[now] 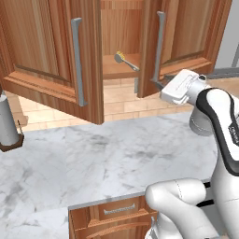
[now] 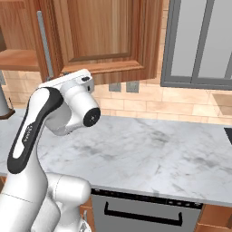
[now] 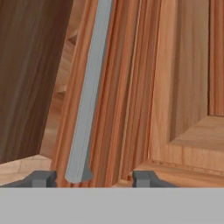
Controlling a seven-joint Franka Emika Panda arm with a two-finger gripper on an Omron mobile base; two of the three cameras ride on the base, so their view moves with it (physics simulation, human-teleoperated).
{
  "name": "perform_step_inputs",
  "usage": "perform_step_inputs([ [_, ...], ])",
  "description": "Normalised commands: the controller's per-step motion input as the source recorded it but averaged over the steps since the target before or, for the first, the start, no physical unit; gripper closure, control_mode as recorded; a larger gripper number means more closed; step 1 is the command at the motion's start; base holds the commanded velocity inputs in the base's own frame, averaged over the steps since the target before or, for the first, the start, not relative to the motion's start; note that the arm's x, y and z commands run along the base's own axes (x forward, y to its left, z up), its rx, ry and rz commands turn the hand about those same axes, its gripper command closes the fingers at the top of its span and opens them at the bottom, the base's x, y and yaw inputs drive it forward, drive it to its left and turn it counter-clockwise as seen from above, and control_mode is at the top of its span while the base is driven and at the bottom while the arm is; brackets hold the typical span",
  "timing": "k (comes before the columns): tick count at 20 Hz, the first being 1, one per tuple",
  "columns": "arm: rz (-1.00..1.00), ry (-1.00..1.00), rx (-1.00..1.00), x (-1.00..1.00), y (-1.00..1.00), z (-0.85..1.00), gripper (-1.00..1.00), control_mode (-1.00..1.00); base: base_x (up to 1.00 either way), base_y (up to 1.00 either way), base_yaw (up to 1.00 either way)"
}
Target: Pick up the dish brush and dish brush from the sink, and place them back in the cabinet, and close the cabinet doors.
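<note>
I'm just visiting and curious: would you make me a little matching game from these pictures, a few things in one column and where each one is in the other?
Things:
1. dish brush
2. gripper
3. grey cylinder
4. drawer

Places:
A. below the marble counter's front edge
B. on the cabinet shelf, between the open doors
C. at the lower end of the right door's silver handle
D. on the counter, far left

Pairs: 1-B, 2-C, 3-D, 4-A
</note>
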Motion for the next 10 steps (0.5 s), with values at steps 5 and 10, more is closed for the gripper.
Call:
perform_step_inputs([
  [5,-0.12,0.0,-0.04,0.4,0.02,-0.04,-1.0,-1.0,0.0,0.0,0.0],
  [10,-0.1,0.0,-0.05,0.36,0.05,-0.08,-1.0,-1.0,0.0,0.0,0.0],
])
